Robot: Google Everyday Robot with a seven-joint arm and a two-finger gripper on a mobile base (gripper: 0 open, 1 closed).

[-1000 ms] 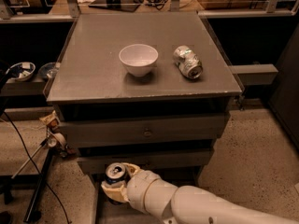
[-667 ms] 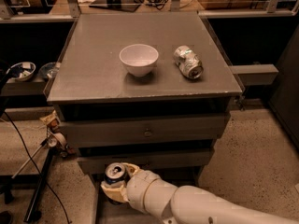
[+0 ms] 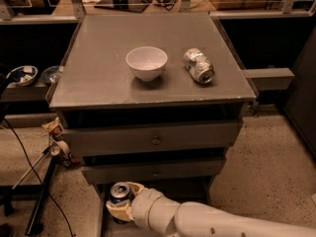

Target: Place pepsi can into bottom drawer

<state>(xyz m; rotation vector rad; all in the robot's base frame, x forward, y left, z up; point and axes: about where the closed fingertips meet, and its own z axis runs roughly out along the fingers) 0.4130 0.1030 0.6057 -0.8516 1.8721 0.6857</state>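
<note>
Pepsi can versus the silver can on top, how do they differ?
The silver can lies on its side atop the cabinet; the pepsi can is upright, low at the cabinet's front. The pepsi can is dark; the silver can is silver-green and dented. The gripper grips the pepsi can; the silver can lies free. Both are drink cans.

Grey across the surface (image 3: 98, 78) and the drawer fronts (image 3: 197, 135) beneath. White on the bowl (image 3: 146, 62). Silver with green patches on the dented can (image 3: 198, 65) to its right. Dark blue with a silver top on the drink can (image 3: 120, 192), clasped low at the near edge by the cream end effector (image 3: 123, 201). Off-white along the arm (image 3: 207, 221). Speckled beige over the floor (image 3: 266, 167).
</note>
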